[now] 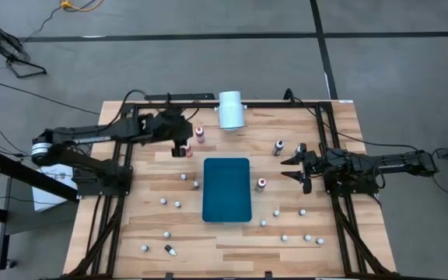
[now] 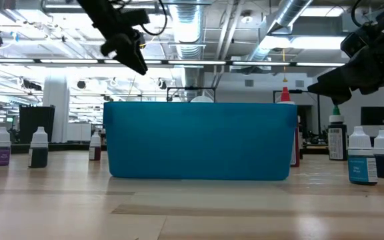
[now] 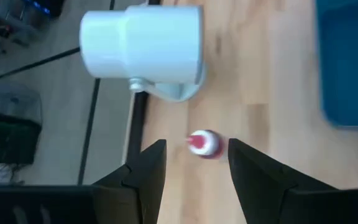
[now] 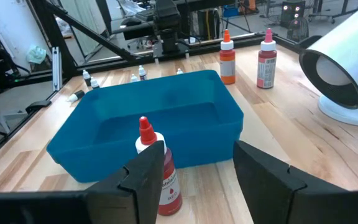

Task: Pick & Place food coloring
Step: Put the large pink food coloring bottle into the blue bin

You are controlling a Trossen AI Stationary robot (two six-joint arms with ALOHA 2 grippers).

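Note:
The food coloring is a set of tiny bottles scattered over the wooden table (image 1: 333, 132). A red one (image 1: 200, 134) and an orange one (image 1: 187, 149) stand at the far left, near a teal bin (image 1: 227, 189). My left gripper (image 1: 180, 145) hangs open above the table there; a red-capped bottle (image 3: 204, 144) shows below and beyond its fingers (image 3: 194, 152), apart from them. My right gripper (image 1: 290, 169) waits open at the right side, its fingers (image 4: 194, 171) level. A red bottle (image 4: 160, 171) stands just ahead of it, to the right of the bin (image 4: 154, 121).
A large white cylinder (image 1: 231, 109) lies on its side at the far edge, just beyond the red bottle (image 3: 142, 46). Several small whitish bottles (image 1: 302, 237) dot the near half. Dark-bodied bottles (image 2: 39, 147) stand left and right of the bin (image 2: 199, 140). A black frame (image 1: 341, 214) borders the table.

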